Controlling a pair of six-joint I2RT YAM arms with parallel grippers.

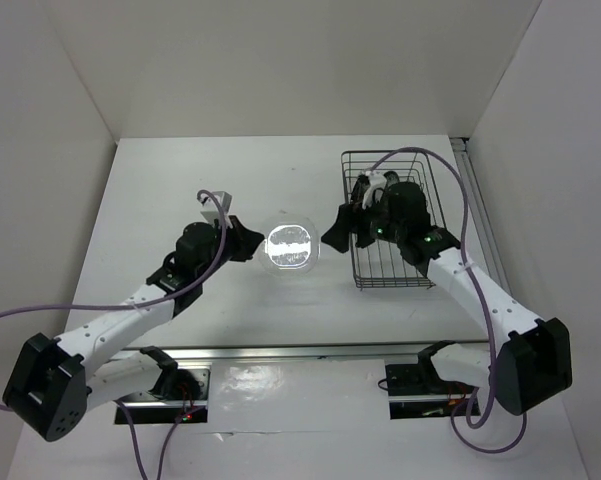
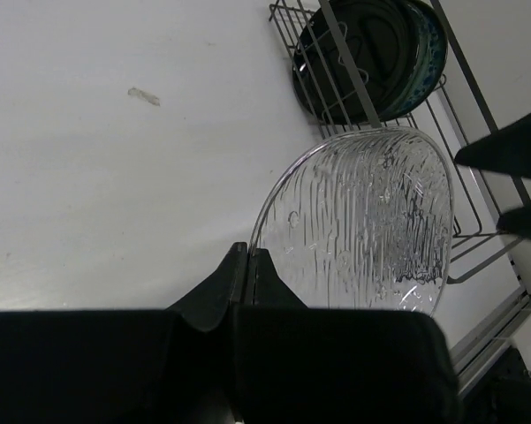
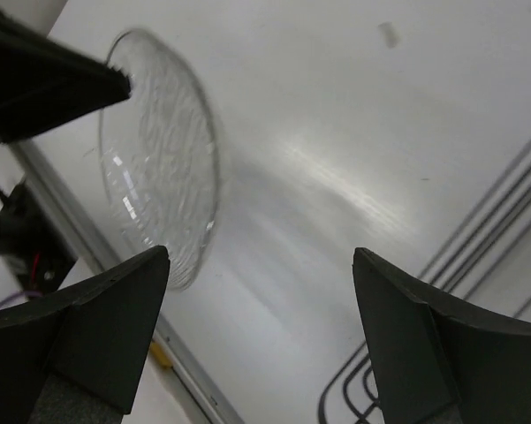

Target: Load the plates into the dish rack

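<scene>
My left gripper is shut on the rim of a clear ribbed plate and holds it above the table, left of the dish rack. In the left wrist view the fingertips pinch the plate's near edge. My right gripper is open and empty just right of the plate, at the rack's left side. Its view shows the plate between the left finger and its own open gripper. A black plate and a blue-green plate stand in the rack. The other clear plate is not visible.
White walls enclose the table on the left, back and right. A metal rail runs along the near edge by the arm bases. The right arm lies over the rack's front right. Rack wires show below the right gripper.
</scene>
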